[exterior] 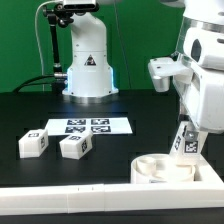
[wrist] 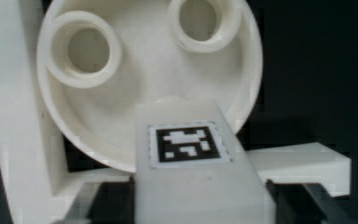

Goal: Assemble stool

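White plastic leg (wrist: 188,148) judged stiff, light, slick; best taken across flat sides. Clamped so by gripper (exterior: 186,138) over seat (wrist: 149,92).

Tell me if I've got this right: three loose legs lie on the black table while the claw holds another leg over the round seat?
Not quite. The exterior view shows only two loose legs on the black table, not three. The rest stands: the claw holds another leg over the round seat.
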